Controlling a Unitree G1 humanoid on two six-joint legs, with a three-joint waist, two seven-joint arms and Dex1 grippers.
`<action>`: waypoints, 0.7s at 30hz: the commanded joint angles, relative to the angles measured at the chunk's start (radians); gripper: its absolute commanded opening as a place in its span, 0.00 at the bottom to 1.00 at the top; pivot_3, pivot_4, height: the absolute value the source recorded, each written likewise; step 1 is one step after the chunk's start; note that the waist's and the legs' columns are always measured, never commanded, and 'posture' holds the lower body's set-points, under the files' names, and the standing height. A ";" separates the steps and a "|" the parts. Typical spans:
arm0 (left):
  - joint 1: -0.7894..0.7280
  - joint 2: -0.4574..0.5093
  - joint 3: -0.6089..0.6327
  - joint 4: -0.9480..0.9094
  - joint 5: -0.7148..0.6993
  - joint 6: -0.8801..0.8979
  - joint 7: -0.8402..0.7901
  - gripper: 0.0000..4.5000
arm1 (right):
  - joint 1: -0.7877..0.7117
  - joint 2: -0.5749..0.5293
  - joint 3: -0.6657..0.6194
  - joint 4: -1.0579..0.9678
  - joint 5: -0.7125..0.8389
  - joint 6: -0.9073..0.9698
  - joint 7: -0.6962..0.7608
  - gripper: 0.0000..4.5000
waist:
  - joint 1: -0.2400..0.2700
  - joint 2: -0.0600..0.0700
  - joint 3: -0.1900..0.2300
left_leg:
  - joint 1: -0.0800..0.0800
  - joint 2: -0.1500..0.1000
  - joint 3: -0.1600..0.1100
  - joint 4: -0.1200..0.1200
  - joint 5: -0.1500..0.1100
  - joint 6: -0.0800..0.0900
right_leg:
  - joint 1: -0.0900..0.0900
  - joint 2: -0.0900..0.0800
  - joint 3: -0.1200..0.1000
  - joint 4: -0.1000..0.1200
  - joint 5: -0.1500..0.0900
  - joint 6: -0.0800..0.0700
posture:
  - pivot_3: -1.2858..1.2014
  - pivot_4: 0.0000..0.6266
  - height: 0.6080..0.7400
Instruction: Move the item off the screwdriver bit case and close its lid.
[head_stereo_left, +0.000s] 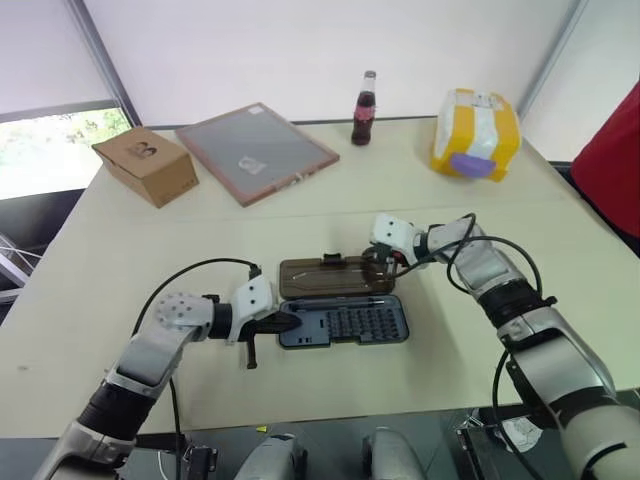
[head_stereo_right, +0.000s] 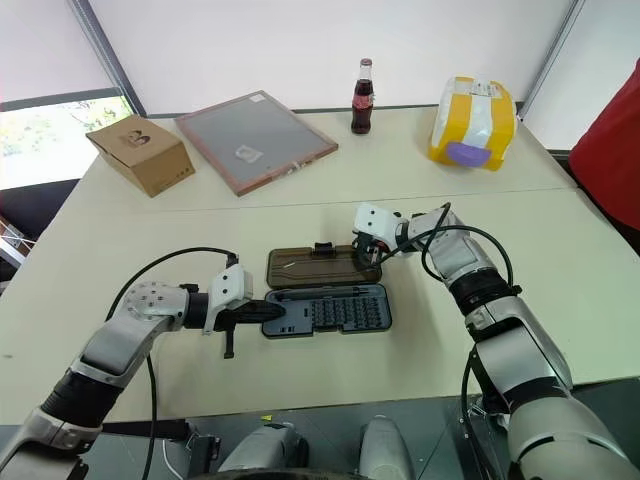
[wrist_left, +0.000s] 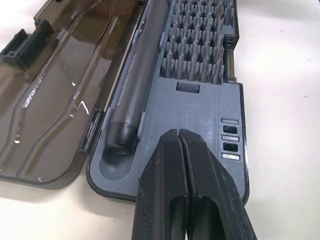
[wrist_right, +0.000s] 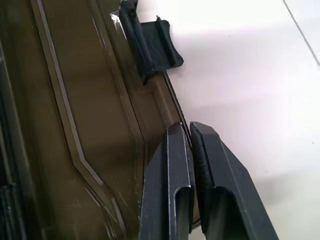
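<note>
Right gripper: fingers pressed together on the outer long edge of the lid, pinching the thin rim between them, just beside the black latch tab. Left gripper: fingers pressed fully together with nothing between them, tips resting on the left end of the screwdriver bit case, beside the dark screwdriver handle seated in its groove.

The case lies open and flat near the front middle of the table. Its long axis runs left to right across the robot's front. The translucent brown lid lies on the far side, hinged to the grey-blue base along their shared long edge; the base holds rows of upright bits.

Well apart, along the far side of the table: a cardboard box, a pink-framed grey board, a cola bottle and a yellow-and-white package.
</note>
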 joint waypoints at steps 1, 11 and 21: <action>0.025 0.009 -0.032 0.029 0.018 0.029 0.009 0.00 | 0.033 -0.007 -0.013 0.038 -0.045 -0.012 -0.038 0.03 | -0.001 0.000 0.000 | 0.000 0.000 0.000 0.000 0.000 0.000 | 0.000 0.000 0.000 0.000 0.000 0.000 | 0.52 0.24 1.00; 0.011 -0.003 -0.053 0.047 0.019 0.020 0.007 0.00 | -0.012 0.054 -0.094 0.129 -0.004 0.068 -0.038 0.34 | 0.001 0.006 0.001 | -0.002 0.001 0.000 0.000 0.000 0.000 | 0.000 0.002 0.002 -0.004 0.000 0.000 | 0.52 0.24 1.00; 0.019 0.029 -0.066 0.042 0.033 -0.009 -0.001 0.00 | -0.136 0.124 -0.039 0.367 -0.073 0.039 0.090 0.90 | -0.015 0.010 -0.001 | -0.002 0.002 0.000 -0.006 0.000 0.000 | 0.000 0.002 0.003 -0.006 0.000 0.000 | 0.52 0.24 1.00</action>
